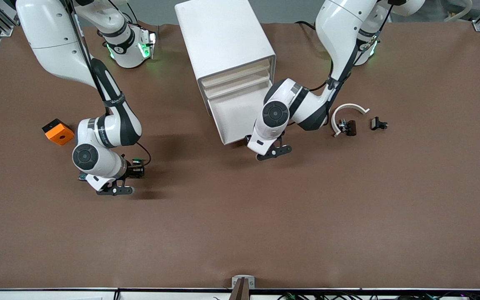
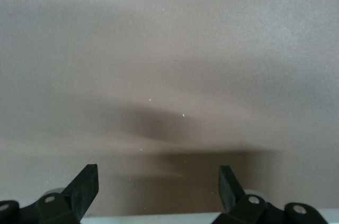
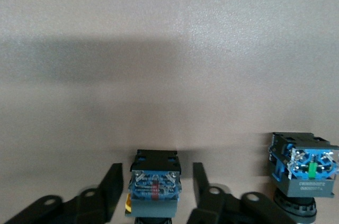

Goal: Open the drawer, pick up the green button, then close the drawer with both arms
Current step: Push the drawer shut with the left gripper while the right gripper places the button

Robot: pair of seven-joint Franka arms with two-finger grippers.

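1. Button (image 3: 303,173), the one with a green mark on its blue base, stands on the brown table (image 1: 240,233) just beside the right gripper (image 1: 115,191), at the right arm's end.
2. I see the right gripper low over the table. Its fingers (image 3: 113,184) are spread on either side of a second button (image 3: 154,187), which shows a red mark and a sliver of yellow, with a narrow gap at each side.
3. I read the left gripper (image 1: 271,152) as hanging low at the front end of the drawer (image 1: 235,118), with its fingers (image 2: 85,187) spread wide and nothing between them.
4. That drawer, the lowest in the white cabinet (image 1: 223,41), is pulled out.
5. An orange block (image 1: 58,131) lies near the right arm.
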